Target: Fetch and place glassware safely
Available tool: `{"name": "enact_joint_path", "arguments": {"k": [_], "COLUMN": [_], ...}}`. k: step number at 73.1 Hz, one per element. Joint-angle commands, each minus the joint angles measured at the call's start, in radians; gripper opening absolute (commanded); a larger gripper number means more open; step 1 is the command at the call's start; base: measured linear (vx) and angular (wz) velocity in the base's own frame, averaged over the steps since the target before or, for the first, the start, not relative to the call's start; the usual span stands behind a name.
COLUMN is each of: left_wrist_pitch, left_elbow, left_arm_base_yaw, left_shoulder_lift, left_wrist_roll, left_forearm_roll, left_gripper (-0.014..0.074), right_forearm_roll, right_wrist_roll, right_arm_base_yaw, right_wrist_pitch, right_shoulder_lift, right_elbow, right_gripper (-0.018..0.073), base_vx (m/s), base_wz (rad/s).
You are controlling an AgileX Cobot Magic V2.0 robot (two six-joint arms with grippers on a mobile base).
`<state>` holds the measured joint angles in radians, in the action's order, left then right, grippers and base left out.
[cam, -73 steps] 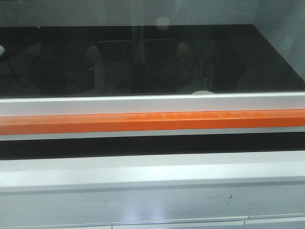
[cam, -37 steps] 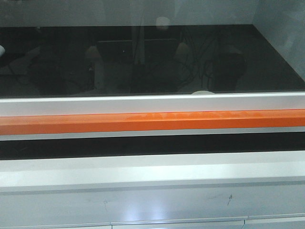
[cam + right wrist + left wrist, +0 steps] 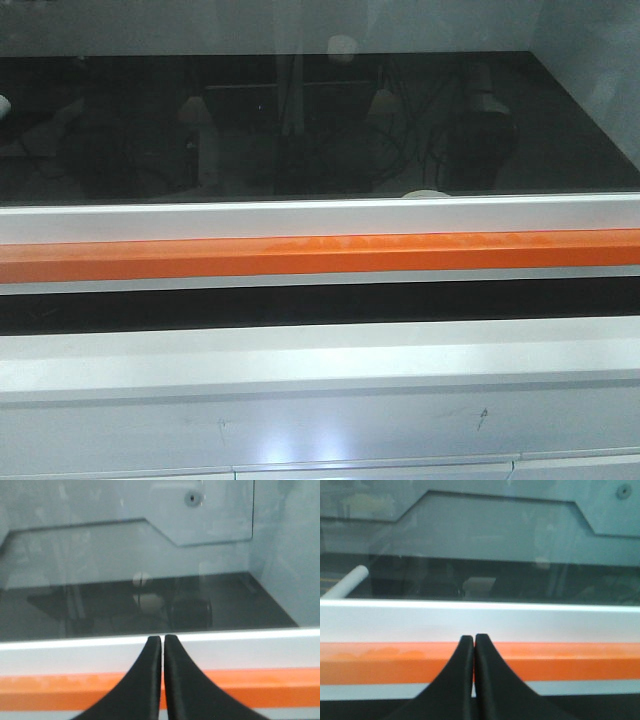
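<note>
Only a thin off-white curved sliver (image 3: 425, 193) shows above the white frame rail, on the black surface behind it; it could be the jar's lid, the rest is hidden. In the right wrist view a blurred pale round shape (image 3: 148, 601) sits on the dark surface behind the glass; I cannot tell whether it is the jar. My left gripper (image 3: 473, 639) is shut and empty in front of the orange bar (image 3: 380, 662). My right gripper (image 3: 163, 639) is shut and empty at the white rail (image 3: 75, 655). Neither gripper shows in the front view.
A cabinet with a black glossy floor (image 3: 300, 130) stands behind a white rail (image 3: 300, 218) and an orange bar (image 3: 300, 255). A white cylinder (image 3: 350, 582) lies at the left inside. A small pale round fitting (image 3: 341, 46) is on the back wall. White drawers (image 3: 300, 430) are below.
Only the dim reflections in the glass at the right have shifted a little. Nothing else has visibly moved.
</note>
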<state>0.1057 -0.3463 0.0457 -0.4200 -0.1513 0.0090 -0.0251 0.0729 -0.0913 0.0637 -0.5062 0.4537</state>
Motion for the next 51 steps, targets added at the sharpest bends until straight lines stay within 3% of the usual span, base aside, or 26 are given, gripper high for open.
{"name": "enact_joint_path", "arguments": {"k": [1, 14, 22, 51], "left_wrist_pitch": [-0.084, -0.238, -0.318, -0.478], "left_elbow": [-0.008, 0.121, 0.151, 0.159], "left_arm_base_yaw": [0.001, 0.001, 0.001, 0.001], "left_shoulder_lift": [-0.043, -0.094, -0.131, -0.336], "left_wrist_roll": [0.022, 0.025, 0.025, 0.027], "left_forearm_roll": [-0.009, -0.009, -0.009, -0.009], "left_gripper": [-0.0007, -0.0007, -0.0007, -0.0007], "right_forearm_roll": [0.035, 0.054, 0.053, 0.051], "right_wrist_roll": [-0.030, -0.025, -0.025, -0.029], "right_arm_base_yaw": [-0.020, -0.089, -0.092, -0.092], "right_wrist_pitch": [-0.113, -0.336, -0.463, -0.750], "right_shoulder_lift": [-0.035, -0.060, -0.125, -0.459], "right_elbow": [-0.011, -0.196, -0.257, -0.260], "right_gripper": [-0.0003, -0.0001, -0.0001, -0.0001], "base_vx": [0.00, 0.00, 0.00, 0.00], "base_wz": [0.00, 0.00, 0.00, 0.00]}}
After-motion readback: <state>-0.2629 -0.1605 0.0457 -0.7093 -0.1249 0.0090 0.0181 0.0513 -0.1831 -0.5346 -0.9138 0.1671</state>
